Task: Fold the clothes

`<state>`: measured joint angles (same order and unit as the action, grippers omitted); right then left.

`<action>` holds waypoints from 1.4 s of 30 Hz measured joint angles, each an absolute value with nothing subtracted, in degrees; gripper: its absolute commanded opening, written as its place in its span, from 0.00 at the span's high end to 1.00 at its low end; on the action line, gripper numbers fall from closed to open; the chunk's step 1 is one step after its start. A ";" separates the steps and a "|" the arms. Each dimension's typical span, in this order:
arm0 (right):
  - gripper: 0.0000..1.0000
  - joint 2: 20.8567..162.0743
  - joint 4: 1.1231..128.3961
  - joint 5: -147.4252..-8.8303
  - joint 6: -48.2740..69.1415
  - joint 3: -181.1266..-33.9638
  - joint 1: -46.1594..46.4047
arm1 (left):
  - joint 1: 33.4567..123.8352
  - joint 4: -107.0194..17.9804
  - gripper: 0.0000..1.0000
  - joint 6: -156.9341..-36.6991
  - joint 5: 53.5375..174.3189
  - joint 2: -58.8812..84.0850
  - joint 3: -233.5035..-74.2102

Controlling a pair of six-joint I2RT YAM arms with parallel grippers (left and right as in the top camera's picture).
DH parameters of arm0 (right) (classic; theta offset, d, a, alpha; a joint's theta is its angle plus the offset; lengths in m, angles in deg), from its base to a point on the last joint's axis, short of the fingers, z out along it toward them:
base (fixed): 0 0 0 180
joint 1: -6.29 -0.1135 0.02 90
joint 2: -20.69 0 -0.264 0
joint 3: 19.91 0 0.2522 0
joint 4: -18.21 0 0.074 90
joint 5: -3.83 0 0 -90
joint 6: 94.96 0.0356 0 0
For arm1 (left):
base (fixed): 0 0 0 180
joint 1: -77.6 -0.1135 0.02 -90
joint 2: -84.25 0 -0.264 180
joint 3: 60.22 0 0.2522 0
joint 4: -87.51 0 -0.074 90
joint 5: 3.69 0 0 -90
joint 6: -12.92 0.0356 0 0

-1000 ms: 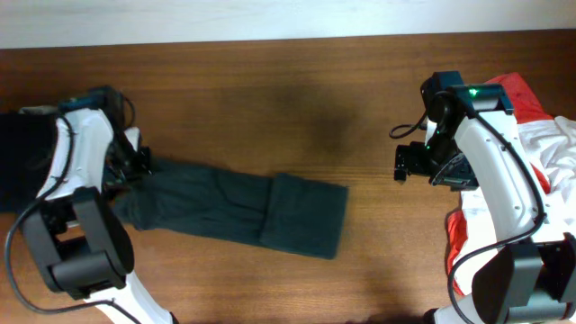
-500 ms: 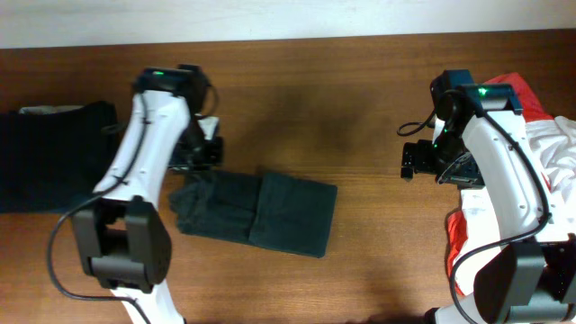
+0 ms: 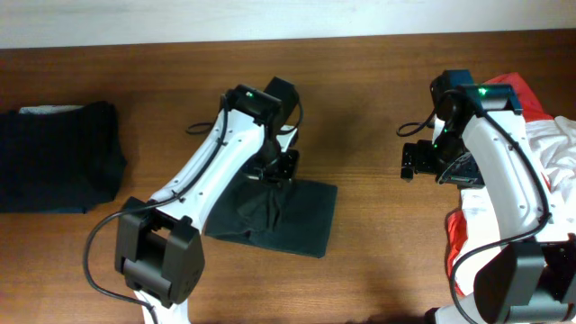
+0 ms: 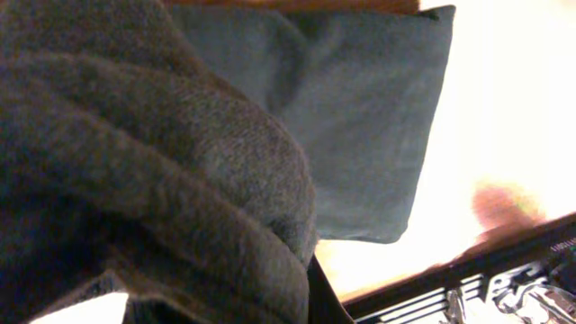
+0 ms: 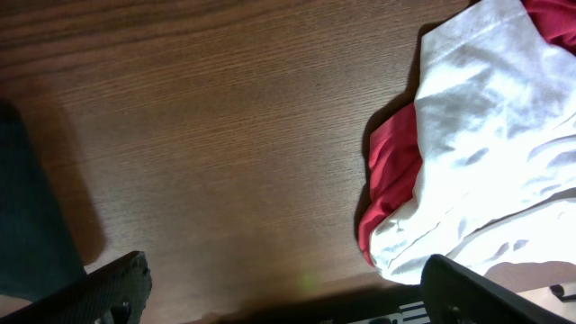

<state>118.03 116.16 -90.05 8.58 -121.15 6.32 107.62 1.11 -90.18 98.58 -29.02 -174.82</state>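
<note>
A dark green garment (image 3: 279, 216) lies folded on the wooden table, one of the clothes. My left gripper (image 3: 274, 169) hovers over its far edge, shut on a bunch of this fabric. In the left wrist view the gathered cloth (image 4: 144, 180) fills the foreground and hides the fingers, with the flat folded part (image 4: 360, 117) beyond. My right gripper (image 3: 417, 162) hangs open over bare wood to the right, its fingertips (image 5: 121, 283) wide apart with nothing between them.
A folded black garment (image 3: 58, 157) rests at the left edge. Red and white garments (image 3: 540, 135) lie heaped at the right edge, seen close in the right wrist view (image 5: 486, 153). Bare wood (image 3: 378, 207) separates the green garment from the right arm.
My left gripper has swept from the far left toward the middle, carrying the green garment's left end over its right part, so the garment is much shorter. The right arm has barely moved.
</note>
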 measured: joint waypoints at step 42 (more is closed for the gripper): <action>0.01 118.03 107.06 -58.58 -11.23 -118.11 -10.84 | 87.25 -9.95 0.28 -84.54 101.67 -29.22 -175.23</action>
<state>118.03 107.06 -58.58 -11.23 -118.11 -10.84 87.25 -9.95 -84.54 101.67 -29.22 -175.23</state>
